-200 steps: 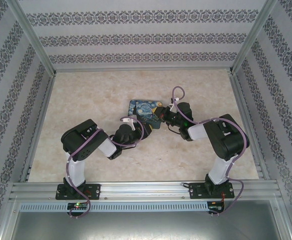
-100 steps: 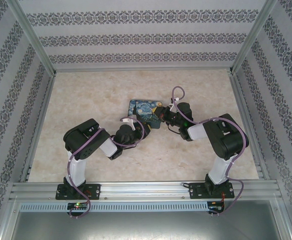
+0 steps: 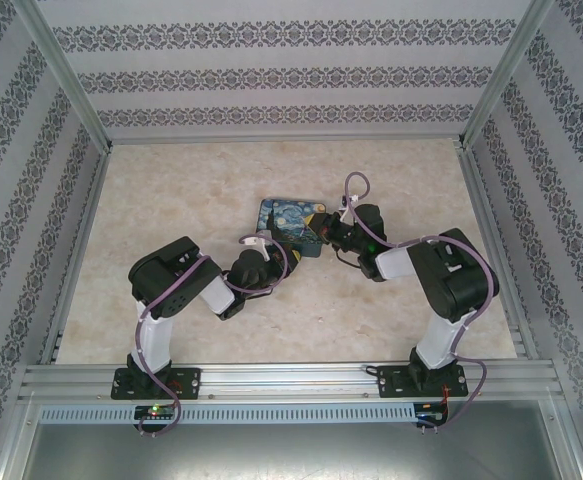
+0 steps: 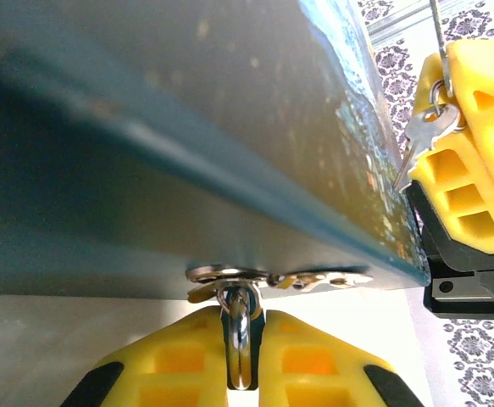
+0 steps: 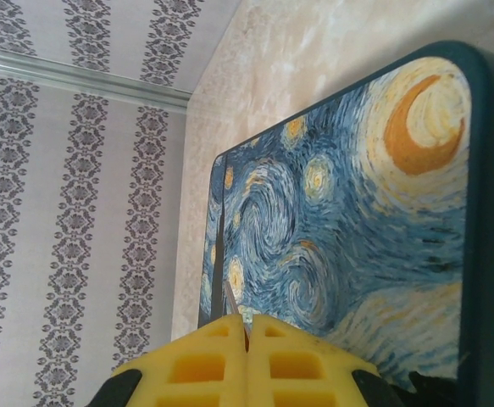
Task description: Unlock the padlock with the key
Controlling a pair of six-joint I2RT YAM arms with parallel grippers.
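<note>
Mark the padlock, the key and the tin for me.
padlock (image 4: 240, 339): left wrist view, on its silvery shackle.
key (image 4: 423, 129): left wrist view, on its head.
tin (image 5: 340, 220): right wrist view, on the painted lid.

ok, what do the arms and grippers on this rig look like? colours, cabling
The left arm and right arm match: black joint housings, white link sections, black bases. A lilac cable loops along each. The left gripper and right gripper have bright yellow plastic fingers moulded with rectangular pockets, with black pieces at the outer edges.
</note>
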